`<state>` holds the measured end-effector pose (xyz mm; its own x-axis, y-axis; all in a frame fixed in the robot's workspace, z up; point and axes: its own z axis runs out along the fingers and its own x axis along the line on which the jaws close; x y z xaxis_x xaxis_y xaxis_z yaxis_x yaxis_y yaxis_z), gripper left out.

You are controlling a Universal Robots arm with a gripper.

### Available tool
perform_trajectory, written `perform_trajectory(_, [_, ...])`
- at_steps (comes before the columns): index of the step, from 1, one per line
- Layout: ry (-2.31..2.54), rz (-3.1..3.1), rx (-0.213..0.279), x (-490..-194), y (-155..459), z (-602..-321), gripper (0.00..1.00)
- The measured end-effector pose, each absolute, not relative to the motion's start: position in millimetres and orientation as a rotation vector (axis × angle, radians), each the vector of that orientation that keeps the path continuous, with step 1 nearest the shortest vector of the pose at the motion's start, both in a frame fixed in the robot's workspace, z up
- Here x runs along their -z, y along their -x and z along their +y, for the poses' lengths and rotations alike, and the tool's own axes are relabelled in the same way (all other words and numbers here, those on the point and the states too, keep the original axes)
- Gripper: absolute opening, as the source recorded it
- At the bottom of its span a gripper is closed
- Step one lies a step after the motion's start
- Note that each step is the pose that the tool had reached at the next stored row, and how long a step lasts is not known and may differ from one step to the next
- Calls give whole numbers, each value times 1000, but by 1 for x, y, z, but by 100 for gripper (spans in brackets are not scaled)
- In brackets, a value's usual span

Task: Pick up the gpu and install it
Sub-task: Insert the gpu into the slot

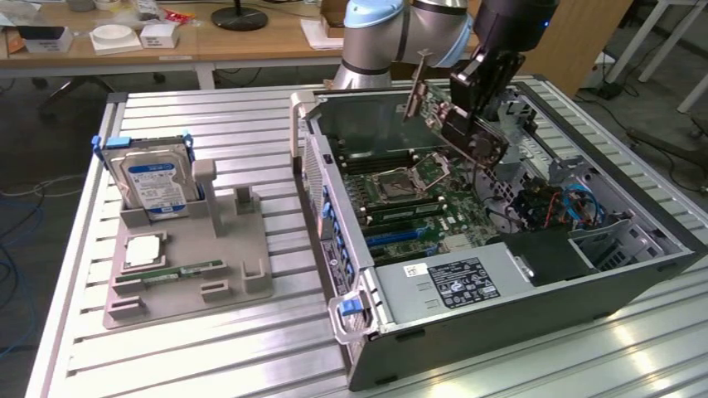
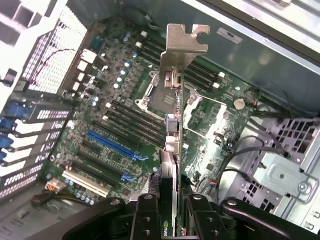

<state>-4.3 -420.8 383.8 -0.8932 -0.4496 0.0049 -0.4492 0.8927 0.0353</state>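
Framing in the wrist view cuts the black two-fingered pincer (image 2: pixel 170 215) off just behind its tips. Its fingers (image 2: pixel 147 215) hide the near end of the gpu (image 2: pixel 173 150), a thin flat dark circuit card with a tan-brown edge and a bent silver metal bracket (image 2: pixel 184 47) at its far end. The card is seen edge-on, so its faces are hard to make out. The pincer is closed part-way, clamping both flat sides of the card. Beyond lies the green motherboard (image 2: pixel 120 110), with a long blue slot (image 2: pixel 115 145), rows of black slots and a square silver processor socket (image 2: pixel 159 97). In the exterior view the ribbed aluminium counter (image 1: pixel 254 348) comes nearest. On it rests a dark grey computer case (image 1: pixel 553 307), open on top, holding that motherboard and, toward the exterior view's right, blue and red cables (image 1: pixel 569 203). The gpu hangs tilted above the open case, bracket end highest, hiding part of the interior behind it. Well apart at the exterior view's left, a grey moulded tray (image 1: pixel 221 240) holds an upright silver hard drive with a blue-white label (image 1: pixel 152 184), a flat square silver chip (image 1: pixel 144 250) and a narrow green memory stick (image 1: pixel 182 271). Farther back, the silver-and-blue robot arm (image 1: pixel 376 41) is cut off at the top edge, in front of a wooden counter (image 1: pixel 254 37).
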Motion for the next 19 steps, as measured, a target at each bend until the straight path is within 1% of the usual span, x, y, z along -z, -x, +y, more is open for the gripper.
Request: perform_trajectory(19, [-1022, -2954, 50, -384, 4, -421, 26])
